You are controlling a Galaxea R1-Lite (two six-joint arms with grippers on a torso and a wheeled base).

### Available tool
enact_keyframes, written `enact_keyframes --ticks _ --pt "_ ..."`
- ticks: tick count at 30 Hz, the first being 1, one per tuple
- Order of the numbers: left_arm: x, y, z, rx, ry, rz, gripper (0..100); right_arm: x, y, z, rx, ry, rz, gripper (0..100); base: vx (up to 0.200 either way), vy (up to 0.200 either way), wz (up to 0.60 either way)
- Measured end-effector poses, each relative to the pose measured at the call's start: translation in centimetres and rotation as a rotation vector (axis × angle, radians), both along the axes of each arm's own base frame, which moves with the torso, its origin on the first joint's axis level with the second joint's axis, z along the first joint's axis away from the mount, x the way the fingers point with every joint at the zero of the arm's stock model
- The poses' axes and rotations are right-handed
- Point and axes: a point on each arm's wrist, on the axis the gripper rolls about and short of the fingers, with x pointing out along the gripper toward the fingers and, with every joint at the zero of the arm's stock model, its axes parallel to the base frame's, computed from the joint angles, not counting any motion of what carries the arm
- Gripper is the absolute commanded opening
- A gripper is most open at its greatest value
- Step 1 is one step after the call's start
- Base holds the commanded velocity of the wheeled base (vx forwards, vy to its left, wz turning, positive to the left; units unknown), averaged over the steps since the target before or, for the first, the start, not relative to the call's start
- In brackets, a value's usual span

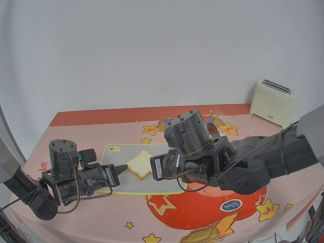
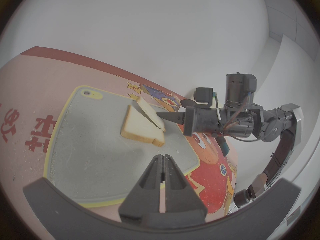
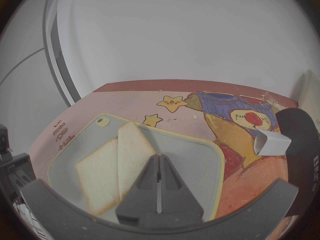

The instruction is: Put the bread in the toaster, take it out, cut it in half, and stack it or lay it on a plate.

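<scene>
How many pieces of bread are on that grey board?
2. The flat slice lies on the cutting board, toward the robot's left. The tilted slice leans on it, toward the right. None seems hidden.

Bread halves (image 1: 141,164) overlap on cutting board (image 1: 135,186); toaster (image 1: 273,107) apparently at table's (image 1: 84,132) far-right corner.

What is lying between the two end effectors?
Two pale cut bread halves, one overlapping the other, on the grey yellow-rimmed plastic cutting board, between the left end effector and right end effector; the left wrist view shows it best.
</scene>
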Motion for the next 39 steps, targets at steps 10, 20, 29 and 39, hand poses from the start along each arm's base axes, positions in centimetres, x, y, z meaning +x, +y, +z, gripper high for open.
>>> enact_keyframes --ticks 10,20,29,39 --pt "0.0 -0.1 -0.3 0.009 0.007 -0.005 0 0.9 0.8 0.4 0.031 -0.015 0.004 0 0.000 0.000 0.00" --pt "-0.3 -0.8 -0.2 0.008 0.005 -0.035 0 2.1 4.0 -2.3 0.042 0.013 0.008 0 0.000 0.000 0.00" --pt "-0.3 -0.9 -0.2 0.007 0.003 -0.036 0 3.3 4.8 -4.2 0.027 0.034 0.000 0 0.000 0.000 0.00" --pt "-0.3 -0.9 -0.2 0.008 0.003 -0.036 0 4.6 4.2 -4.9 0.020 0.039 -0.031 0 0.000 0.000 0.00"
